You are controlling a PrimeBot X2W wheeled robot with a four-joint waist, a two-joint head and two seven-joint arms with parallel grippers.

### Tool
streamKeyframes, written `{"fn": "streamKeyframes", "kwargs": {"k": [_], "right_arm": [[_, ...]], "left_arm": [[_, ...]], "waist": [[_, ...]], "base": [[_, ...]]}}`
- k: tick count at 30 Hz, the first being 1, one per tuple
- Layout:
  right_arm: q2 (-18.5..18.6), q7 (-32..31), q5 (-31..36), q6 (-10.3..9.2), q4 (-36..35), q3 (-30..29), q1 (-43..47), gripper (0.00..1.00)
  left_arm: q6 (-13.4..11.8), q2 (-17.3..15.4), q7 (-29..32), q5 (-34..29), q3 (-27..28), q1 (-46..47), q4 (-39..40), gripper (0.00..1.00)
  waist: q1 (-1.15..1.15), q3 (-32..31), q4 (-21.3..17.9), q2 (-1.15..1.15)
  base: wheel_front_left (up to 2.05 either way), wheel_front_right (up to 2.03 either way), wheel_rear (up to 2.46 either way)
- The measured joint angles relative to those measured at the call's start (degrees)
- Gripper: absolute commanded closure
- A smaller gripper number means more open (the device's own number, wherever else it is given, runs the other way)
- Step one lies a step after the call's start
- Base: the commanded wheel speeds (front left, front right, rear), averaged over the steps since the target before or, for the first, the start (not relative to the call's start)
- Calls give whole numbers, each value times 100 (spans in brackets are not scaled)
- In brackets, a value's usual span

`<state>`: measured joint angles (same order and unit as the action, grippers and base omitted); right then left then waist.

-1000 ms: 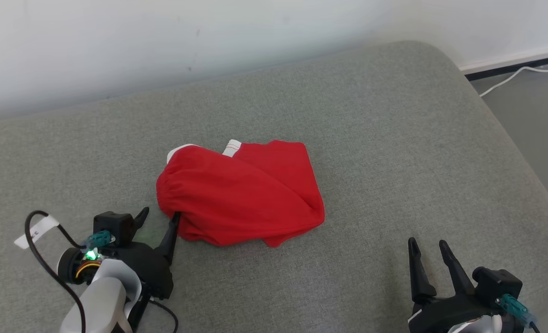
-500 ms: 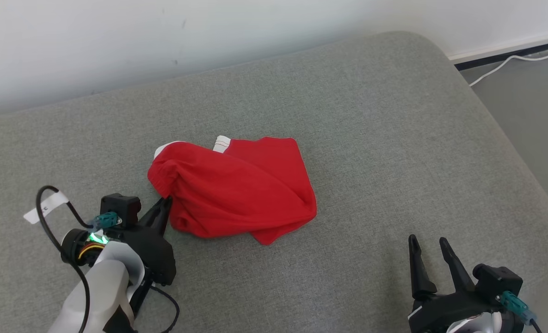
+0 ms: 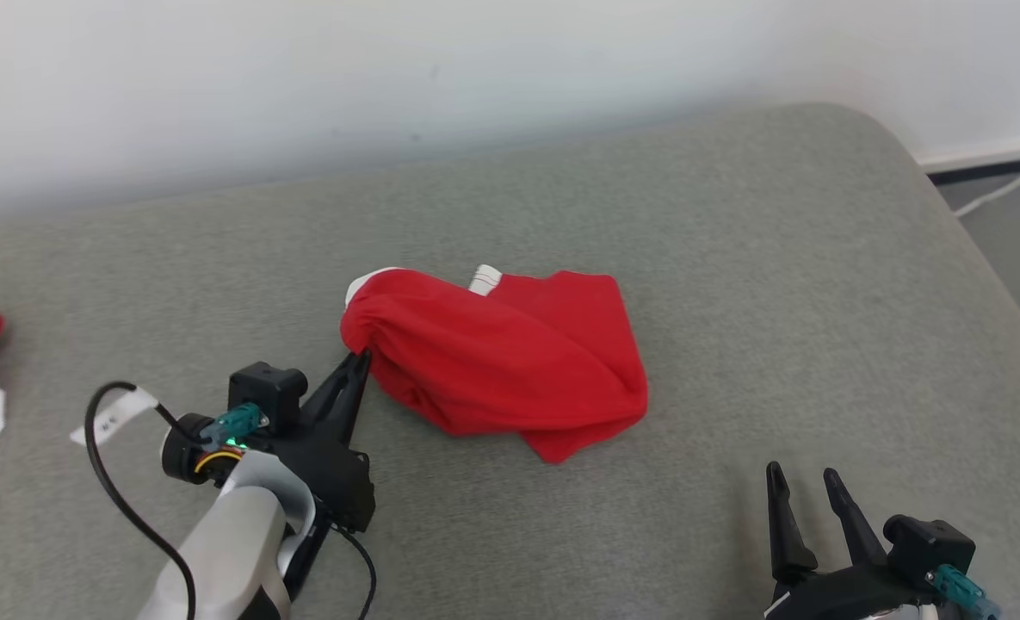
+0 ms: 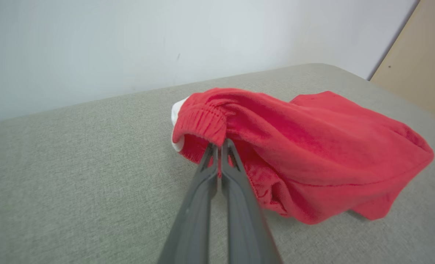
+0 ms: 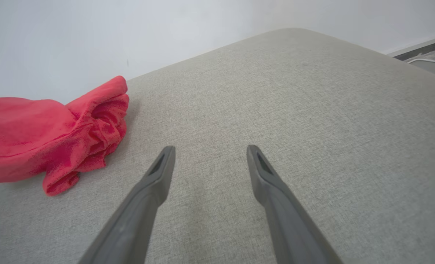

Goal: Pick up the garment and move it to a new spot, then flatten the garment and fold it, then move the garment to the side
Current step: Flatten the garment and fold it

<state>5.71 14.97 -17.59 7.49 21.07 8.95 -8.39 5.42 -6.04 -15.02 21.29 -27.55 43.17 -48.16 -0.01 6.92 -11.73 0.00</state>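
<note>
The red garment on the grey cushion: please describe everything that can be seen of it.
The red garment is soft, matte cloth, crumpled in a loose heap and not flattened. One end has a gathered elastic band, with white fabric showing behind it and a small white strip at the far edge. It lies near the middle of the grey cushion. The left hand is shut on the band end, pinching the cloth; the other end lies in folds on the cushion.
</note>
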Motion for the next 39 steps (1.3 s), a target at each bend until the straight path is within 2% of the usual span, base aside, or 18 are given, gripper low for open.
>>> {"fn": "streamKeyframes", "kwargs": {"k": [13, 18, 26, 32, 39], "right_arm": [[-1, 1, 0, 0, 41, -85, 255, 0], [-12, 1, 0, 0, 66, -103, 336, 0], [-32, 1, 7, 0, 56, -136, 377, 0], [-48, 1, 9, 0, 56, -102, 309, 0], [-67, 2, 4, 0, 76, -83, 122, 0]], "left_arm": [[-359, -44, 43, -186, -156, -1208, 1769, 100], [-547, -170, 415, -219, -297, -1726, 2744, 100], [-754, -593, 1157, -279, -431, -2241, 4479, 100], [-683, -1006, 1572, -254, -287, -2176, 5079, 100], [-354, -1432, 1760, -114, -26, -1667, 4696, 100]], "waist": [[0, -385, 797, 0], [0, -542, 1031, 0], [0, -679, 1265, 0], [0, -604, 1231, 0], [1, -397, 1014, 0]], "base": [[0, 0, 0], [0, 0, 0], [0, 0, 0], [0, 0, 0], [0, 0, 0]]}}
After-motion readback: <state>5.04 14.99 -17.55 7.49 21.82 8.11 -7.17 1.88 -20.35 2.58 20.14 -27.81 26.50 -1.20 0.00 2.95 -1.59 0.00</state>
